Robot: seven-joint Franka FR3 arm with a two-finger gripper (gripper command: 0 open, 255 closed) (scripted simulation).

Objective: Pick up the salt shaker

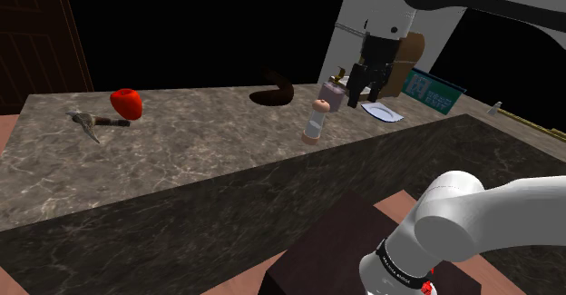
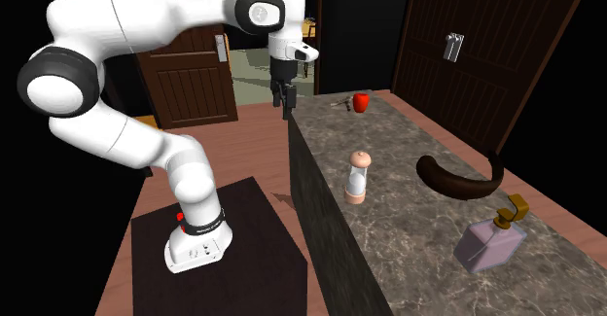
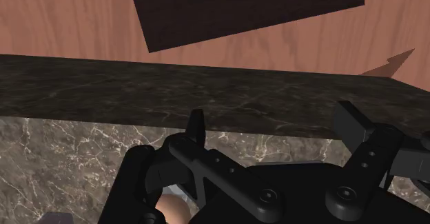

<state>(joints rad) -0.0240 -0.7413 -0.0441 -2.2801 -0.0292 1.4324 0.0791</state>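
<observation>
The salt shaker (image 1: 315,119) is a slim upright piece with a pale body and a peach cap and foot, standing on the marble counter (image 1: 181,152). In the second exterior view the shaker (image 2: 359,178) stands near the counter's edge on the stand's side. My gripper (image 1: 367,89) hangs in the air above and to the shoulder view's right of it, not touching it. From the second exterior view, the gripper (image 2: 285,100) is well above the counter's edge. Its fingers (image 3: 196,127) stand apart with nothing between them, over the counter's rim.
A boxy perfume bottle (image 2: 491,241) and a dark curved object (image 2: 457,178) lie beyond the shaker. A red fruit (image 1: 127,103) and a small grey tool (image 1: 91,122) sit at the counter's other end. My dark stand (image 2: 219,256) is on the wooden floor beside the counter.
</observation>
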